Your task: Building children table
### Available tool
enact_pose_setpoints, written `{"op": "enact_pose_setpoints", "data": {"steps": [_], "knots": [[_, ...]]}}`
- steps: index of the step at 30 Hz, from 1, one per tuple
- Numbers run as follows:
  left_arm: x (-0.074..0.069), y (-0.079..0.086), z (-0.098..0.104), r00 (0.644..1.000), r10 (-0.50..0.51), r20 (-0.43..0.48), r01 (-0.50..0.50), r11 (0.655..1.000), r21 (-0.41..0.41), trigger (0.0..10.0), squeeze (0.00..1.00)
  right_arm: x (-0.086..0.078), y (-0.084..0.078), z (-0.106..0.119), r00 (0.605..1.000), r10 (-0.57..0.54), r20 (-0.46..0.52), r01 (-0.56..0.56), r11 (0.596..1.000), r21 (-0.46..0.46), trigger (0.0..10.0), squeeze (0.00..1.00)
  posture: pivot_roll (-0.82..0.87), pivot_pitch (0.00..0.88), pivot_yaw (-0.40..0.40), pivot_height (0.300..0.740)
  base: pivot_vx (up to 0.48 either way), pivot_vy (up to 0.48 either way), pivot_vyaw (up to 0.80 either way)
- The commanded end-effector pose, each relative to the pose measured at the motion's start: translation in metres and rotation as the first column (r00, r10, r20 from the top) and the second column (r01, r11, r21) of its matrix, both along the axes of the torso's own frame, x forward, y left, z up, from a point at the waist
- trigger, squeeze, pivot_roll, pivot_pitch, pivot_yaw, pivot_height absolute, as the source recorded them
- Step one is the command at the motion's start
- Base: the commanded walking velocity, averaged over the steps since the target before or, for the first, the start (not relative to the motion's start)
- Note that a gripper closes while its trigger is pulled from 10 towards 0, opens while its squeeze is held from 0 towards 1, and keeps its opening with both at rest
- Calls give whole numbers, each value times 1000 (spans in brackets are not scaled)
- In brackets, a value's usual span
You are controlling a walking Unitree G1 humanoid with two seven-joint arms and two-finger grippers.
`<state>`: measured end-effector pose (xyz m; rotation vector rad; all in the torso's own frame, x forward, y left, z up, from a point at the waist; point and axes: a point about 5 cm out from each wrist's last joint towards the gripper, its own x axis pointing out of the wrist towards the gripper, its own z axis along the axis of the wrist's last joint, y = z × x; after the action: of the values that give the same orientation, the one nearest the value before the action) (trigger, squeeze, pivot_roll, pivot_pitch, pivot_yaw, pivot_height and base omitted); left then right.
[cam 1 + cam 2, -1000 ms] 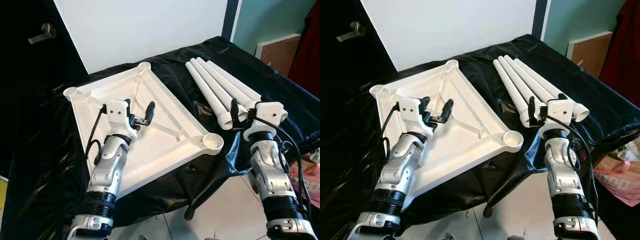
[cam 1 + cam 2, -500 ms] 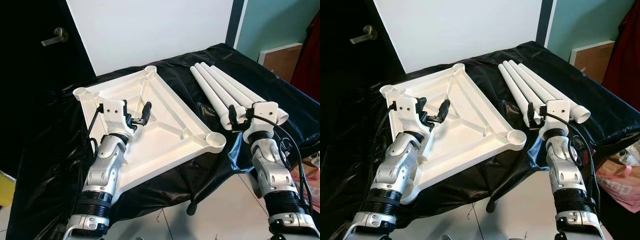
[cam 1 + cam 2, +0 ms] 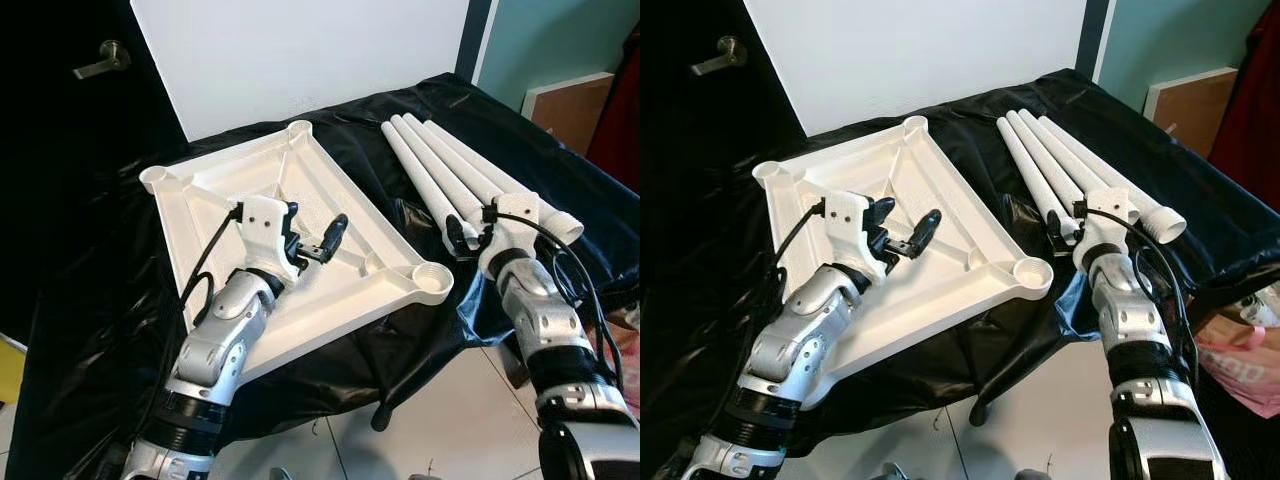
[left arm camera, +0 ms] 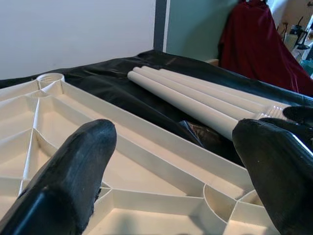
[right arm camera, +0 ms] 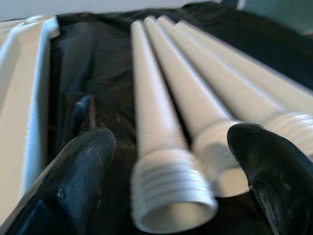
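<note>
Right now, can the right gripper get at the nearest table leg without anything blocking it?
Probably yes. The right gripper is open, its fingers either side of the threaded end of the nearest table leg, with black sheet on its left but another leg close on its right.

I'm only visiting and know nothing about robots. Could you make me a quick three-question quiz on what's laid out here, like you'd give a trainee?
1. True or false: the white tabletop lies upside down, ribs facing up, on the black sheet.
2. How many white legs lie side by side next to it? A) two B) four C) six
3. Fill in: the right gripper is open at the threaded ends of the legs, while the left gripper, also open, hangs over the ____.

Key: 1 true; 2 B; 3 tabletop.
</note>
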<state>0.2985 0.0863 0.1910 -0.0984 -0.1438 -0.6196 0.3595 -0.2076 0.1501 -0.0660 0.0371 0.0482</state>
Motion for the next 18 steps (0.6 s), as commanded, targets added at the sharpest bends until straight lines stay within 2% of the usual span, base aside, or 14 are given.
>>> {"op": "enact_pose_setpoints", "data": {"steps": [1, 4, 18], "knots": [[-11, -12, 5, 952, -304, 42, 302, 952, 46, 10000, 0, 2, 6, -5, 999, 29, -34, -28, 999, 33, 10000, 0, -133, 82, 81, 740, 0, 0, 0], [-16, -13, 8, 952, -305, 24, 304, 951, 52, 10000, 0, 9, 6, -10, 993, 42, -108, -34, 997, 72, 10000, 0, -126, 84, 77, 740, 0, 0, 0], [-20, -15, 11, 953, -303, 17, 302, 952, 50, 10000, 0, 17, 8, -15, 982, 58, -182, -43, 995, 89, 10000, 0, -109, 99, 74, 740, 0, 0, 0]]}}
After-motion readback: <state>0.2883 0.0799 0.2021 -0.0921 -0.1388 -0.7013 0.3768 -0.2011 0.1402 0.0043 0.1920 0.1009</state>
